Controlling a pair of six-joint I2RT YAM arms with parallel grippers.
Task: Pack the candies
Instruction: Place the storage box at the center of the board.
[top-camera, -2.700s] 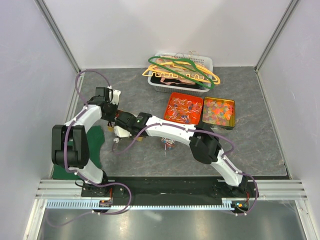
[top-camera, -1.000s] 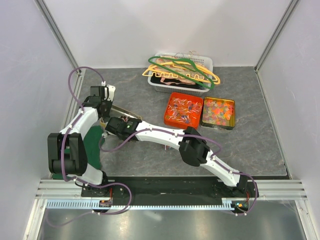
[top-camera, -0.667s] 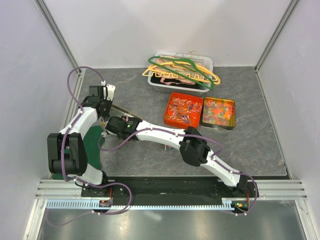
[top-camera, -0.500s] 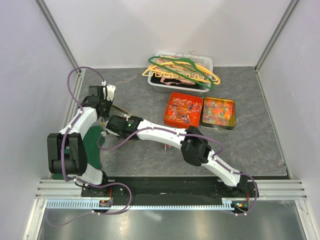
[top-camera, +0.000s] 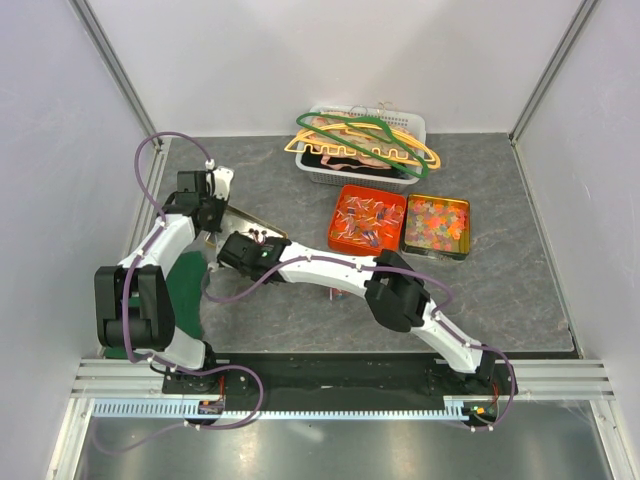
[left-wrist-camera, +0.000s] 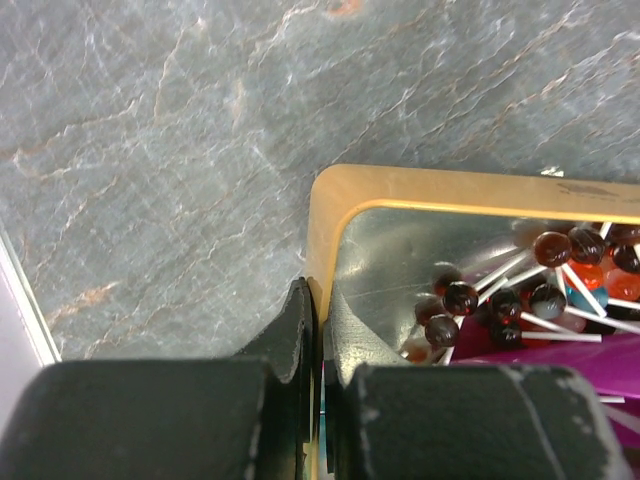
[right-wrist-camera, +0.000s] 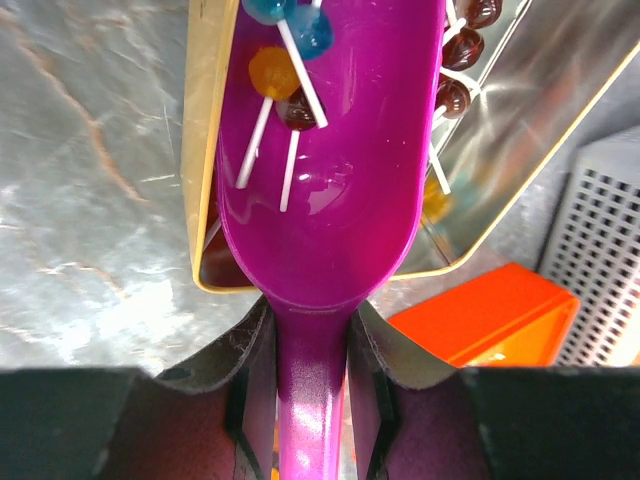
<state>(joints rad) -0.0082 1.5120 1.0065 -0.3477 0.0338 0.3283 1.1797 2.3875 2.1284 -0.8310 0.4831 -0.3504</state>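
A gold tin (top-camera: 243, 220) sits tilted at the table's left. My left gripper (top-camera: 211, 203) (left-wrist-camera: 318, 300) is shut on the tin's rim (left-wrist-camera: 450, 185), one finger inside and one outside. Dark red ball candies (left-wrist-camera: 505, 300) on white sticks lie in the tin. My right gripper (top-camera: 246, 250) (right-wrist-camera: 311, 325) is shut on the handle of a purple scoop (right-wrist-camera: 330, 170). The scoop's bowl reaches over the tin (right-wrist-camera: 203, 150) and carries blue, orange and dark candies (right-wrist-camera: 272, 72). More candies (top-camera: 367, 222) fill an orange tray (top-camera: 368, 189) mid-table.
A yellow tin (top-camera: 437, 198) of orange and yellow gummies stands right of the orange tray. A white basket (top-camera: 330, 172) with plastic hangers (top-camera: 365, 140) is at the back. A green cloth (top-camera: 185, 290) lies by the left arm's base. White walls enclose the table.
My right gripper with the scoop has drawn slightly to the left over the tin. The left gripper keeps its hold on the rim and has barely moved.
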